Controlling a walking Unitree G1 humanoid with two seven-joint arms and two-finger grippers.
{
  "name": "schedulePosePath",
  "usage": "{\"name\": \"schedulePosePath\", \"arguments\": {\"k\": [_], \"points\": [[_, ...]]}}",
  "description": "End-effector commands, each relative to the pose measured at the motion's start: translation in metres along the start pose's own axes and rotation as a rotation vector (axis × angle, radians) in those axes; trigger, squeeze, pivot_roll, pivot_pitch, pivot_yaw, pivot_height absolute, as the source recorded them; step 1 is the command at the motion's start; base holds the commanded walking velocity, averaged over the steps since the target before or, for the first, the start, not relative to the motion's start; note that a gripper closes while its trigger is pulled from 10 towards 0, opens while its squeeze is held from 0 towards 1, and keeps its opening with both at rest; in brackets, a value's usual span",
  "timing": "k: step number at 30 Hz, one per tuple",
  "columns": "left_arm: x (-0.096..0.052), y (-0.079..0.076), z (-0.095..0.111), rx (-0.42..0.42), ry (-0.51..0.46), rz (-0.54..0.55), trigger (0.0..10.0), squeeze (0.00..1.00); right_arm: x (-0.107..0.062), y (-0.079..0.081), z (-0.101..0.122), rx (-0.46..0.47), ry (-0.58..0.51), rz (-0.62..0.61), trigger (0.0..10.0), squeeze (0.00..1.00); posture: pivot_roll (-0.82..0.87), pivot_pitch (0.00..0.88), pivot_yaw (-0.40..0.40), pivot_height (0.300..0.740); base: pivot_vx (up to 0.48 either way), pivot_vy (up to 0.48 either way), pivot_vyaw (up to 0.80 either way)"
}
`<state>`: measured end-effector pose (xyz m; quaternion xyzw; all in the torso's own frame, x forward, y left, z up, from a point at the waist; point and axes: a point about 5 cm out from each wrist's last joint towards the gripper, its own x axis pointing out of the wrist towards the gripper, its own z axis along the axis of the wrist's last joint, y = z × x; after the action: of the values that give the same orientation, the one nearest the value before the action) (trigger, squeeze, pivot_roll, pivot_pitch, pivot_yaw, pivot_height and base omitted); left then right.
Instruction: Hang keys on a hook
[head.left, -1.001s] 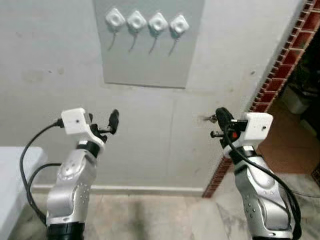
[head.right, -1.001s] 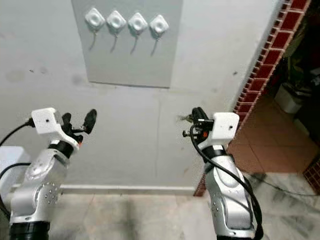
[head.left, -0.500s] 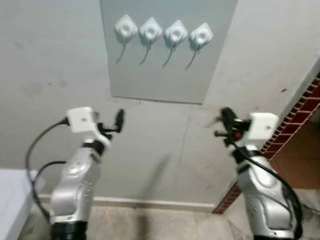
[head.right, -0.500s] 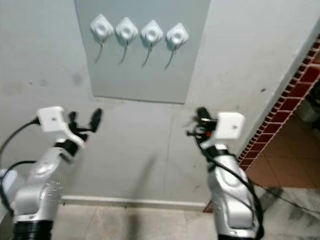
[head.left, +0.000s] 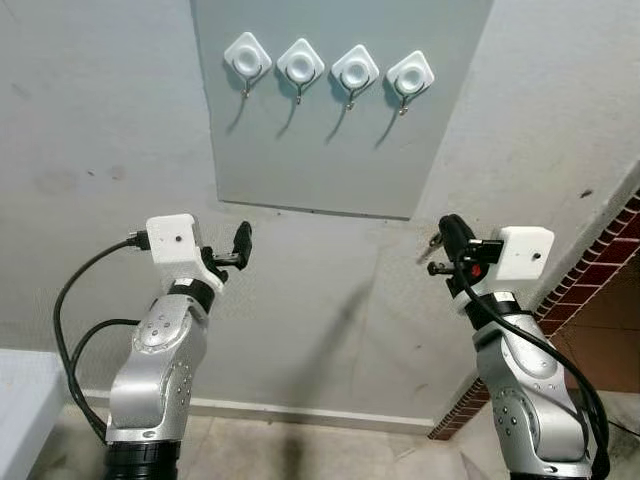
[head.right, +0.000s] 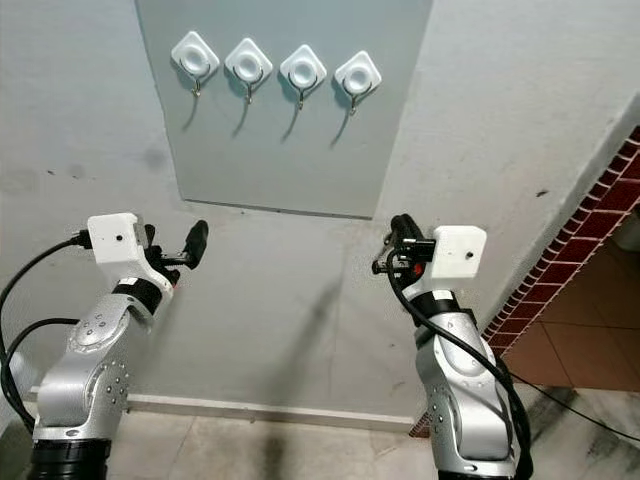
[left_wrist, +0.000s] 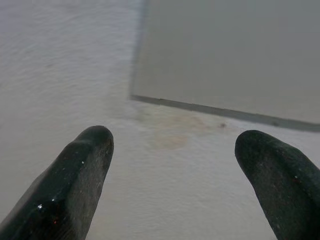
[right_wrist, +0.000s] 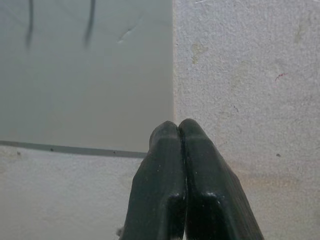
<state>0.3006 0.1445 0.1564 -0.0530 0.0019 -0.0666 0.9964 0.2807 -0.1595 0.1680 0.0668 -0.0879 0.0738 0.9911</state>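
Observation:
Four white diamond-shaped hooks (head.left: 301, 64) sit in a row on a grey panel (head.left: 340, 140) high on the wall, all bare. My right gripper (head.left: 446, 232) is raised below the panel's right corner, and in the right wrist view it (right_wrist: 178, 126) is pressed shut. A small metal bit of the keys (head.left: 432, 242) sticks out beside its fingers. My left gripper (head.left: 240, 240) is held up below the panel's left corner. In the left wrist view it (left_wrist: 175, 150) stands open with nothing between the fingers (left_wrist: 85, 165).
A red brick wall edge (head.left: 600, 250) runs down the right side, with tiled floor (head.right: 570, 350) beyond it. A white surface (head.left: 20, 400) shows at the lower left. A skirting board (head.left: 300, 413) runs along the foot of the wall.
The camera has shifted, so the panel and hooks now sit larger and more central, and the picture is sharper. Both arms keep the same raised pose; neither gripper has changed state.

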Motion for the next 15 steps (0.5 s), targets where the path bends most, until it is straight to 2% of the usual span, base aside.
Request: {"name": "schedulePosePath", "arguments": {"k": [1,8,12,15], "points": [[0.004,-0.011,0.011,0.035,-0.047,-0.055,10.0,0.00,0.002,0.000,0.003,-0.004,-0.001,0.013,10.0,0.00,0.02,0.000,-0.036,0.715,0.000,0.000,0.00],[0.008,-0.012,0.012,0.029,-0.039,-0.063,10.0,0.00,0.003,0.001,0.004,0.004,-0.010,0.022,10.0,0.00,0.01,0.000,-0.028,0.715,0.000,0.000,0.00],[0.006,-0.021,0.016,0.084,-0.057,-0.139,10.0,0.00,0.004,0.006,0.005,0.024,-0.021,0.061,10.0,0.00,0.01,0.000,-0.024,0.715,0.000,0.000,0.00],[0.006,-0.030,0.020,0.079,-0.075,-0.210,10.0,0.00,0.009,0.012,0.008,0.040,-0.040,0.127,10.0,0.00,0.01,0.000,-0.024,0.715,0.000,0.000,0.00]]}}
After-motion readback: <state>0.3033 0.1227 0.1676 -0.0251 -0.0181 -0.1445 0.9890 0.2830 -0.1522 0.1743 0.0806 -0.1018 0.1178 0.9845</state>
